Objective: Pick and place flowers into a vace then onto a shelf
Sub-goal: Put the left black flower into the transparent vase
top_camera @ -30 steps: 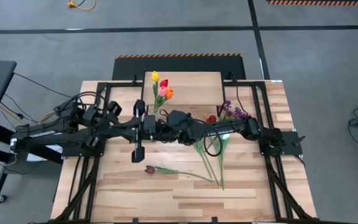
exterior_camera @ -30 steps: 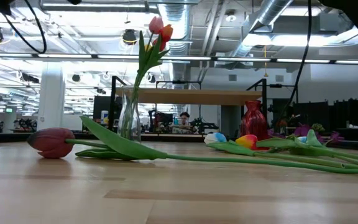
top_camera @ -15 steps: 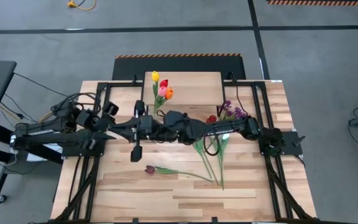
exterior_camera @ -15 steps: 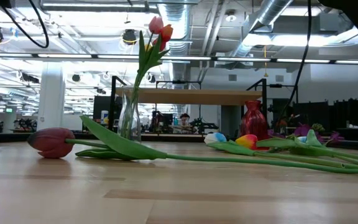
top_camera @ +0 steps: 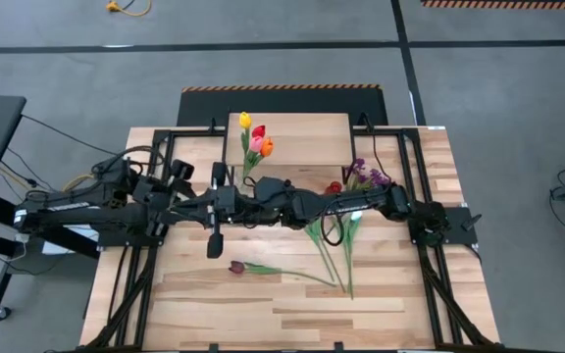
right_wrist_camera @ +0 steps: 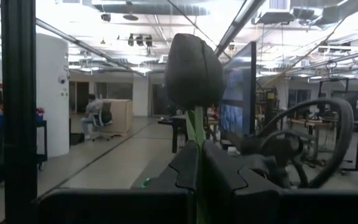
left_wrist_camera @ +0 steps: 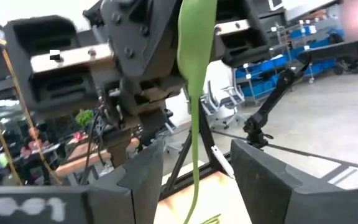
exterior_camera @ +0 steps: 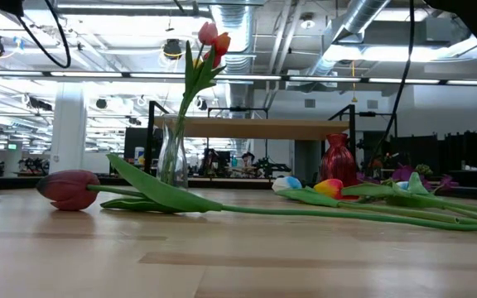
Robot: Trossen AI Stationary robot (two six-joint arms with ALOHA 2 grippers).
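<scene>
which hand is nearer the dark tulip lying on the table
Left. The left hand is up over the table just behind the dark tulip; the right hand, shut on a flower stem, is beside it, slightly farther.

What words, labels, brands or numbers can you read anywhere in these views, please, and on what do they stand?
None can be read.
A small white mark on the dark housing in the left wrist view: too blurred to read.
The blue screen in the room behind the dark tulip: nothing legible.
The vase, the shelf and the table: no lettering visible.
</scene>
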